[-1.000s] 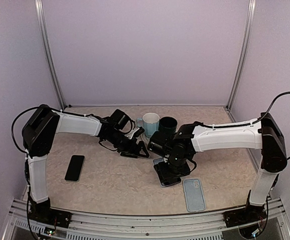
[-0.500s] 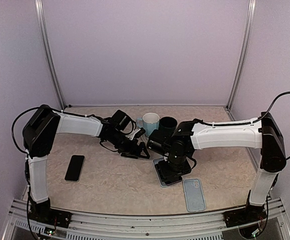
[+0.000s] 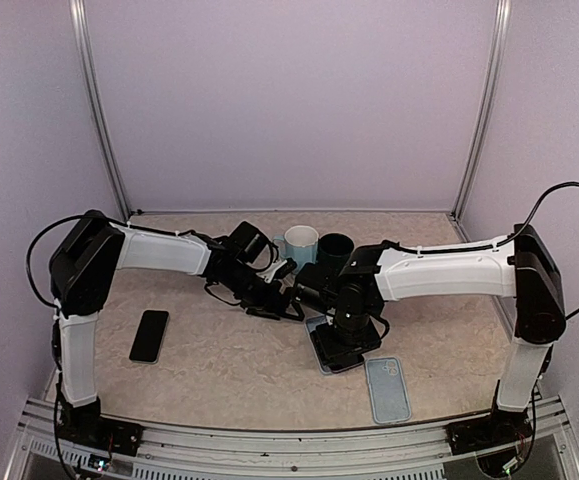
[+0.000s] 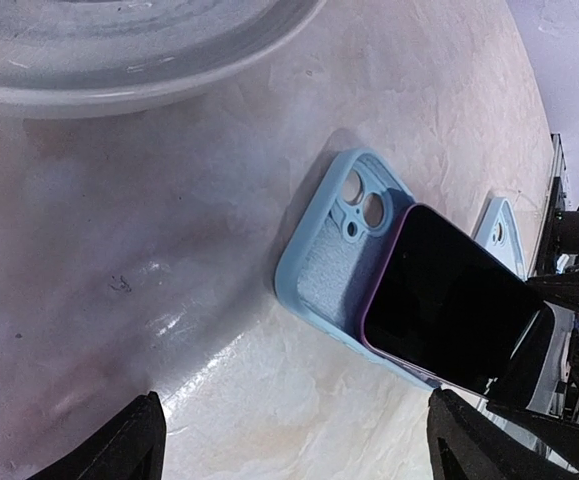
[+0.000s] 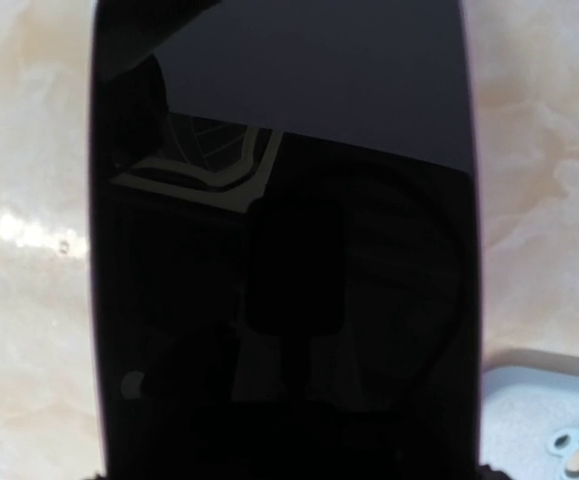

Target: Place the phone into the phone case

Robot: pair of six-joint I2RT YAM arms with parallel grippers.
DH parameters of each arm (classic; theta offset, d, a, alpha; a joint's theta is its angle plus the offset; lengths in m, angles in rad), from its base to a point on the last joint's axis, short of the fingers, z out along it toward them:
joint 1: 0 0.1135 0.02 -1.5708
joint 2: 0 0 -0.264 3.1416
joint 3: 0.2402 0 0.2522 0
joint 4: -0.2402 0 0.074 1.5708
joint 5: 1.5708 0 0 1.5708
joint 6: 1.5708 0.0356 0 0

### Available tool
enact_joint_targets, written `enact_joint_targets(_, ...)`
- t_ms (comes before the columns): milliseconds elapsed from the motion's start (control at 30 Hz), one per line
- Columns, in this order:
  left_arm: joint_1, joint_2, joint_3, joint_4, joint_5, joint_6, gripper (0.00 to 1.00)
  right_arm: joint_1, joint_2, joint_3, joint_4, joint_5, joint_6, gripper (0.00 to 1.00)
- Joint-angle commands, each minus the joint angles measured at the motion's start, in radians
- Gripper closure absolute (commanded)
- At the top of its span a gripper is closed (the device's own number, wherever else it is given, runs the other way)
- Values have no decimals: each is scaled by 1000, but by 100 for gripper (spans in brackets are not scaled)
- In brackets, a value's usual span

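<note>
A dark phone [image 4: 449, 300] with a purple rim lies tilted across a light blue phone case [image 4: 329, 250], its far end raised. My right gripper [image 3: 341, 325] is shut on that end of the phone. In the right wrist view the phone's black screen [image 5: 279, 250] fills the frame and hides the fingers. A corner of another case [image 5: 554, 425] shows at the bottom right. My left gripper [image 4: 299, 450] is open and empty, low over the table just short of the case. In the top view it [image 3: 287, 300] sits just left of the right gripper.
A second light blue case [image 3: 387, 388] lies near the front right, also in the left wrist view [image 4: 497, 232]. A second black phone [image 3: 150, 335] lies at the left. A pale blue mug [image 3: 300, 245] and a dark cup [image 3: 335, 248] stand behind the grippers.
My left gripper has moved a little right, closer to the right gripper and the case. The right gripper with the phone has shifted slightly left.
</note>
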Motion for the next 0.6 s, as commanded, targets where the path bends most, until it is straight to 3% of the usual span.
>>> enact_joint_targets(0, -11, 16, 35, -3, -17, 19, 11, -18, 21, 7, -11, 13, -20, 61)
enact_joint_targets(567, -55, 109, 131, 37, -57, 47, 19, -41, 72, 28, 74, -14, -85, 59)
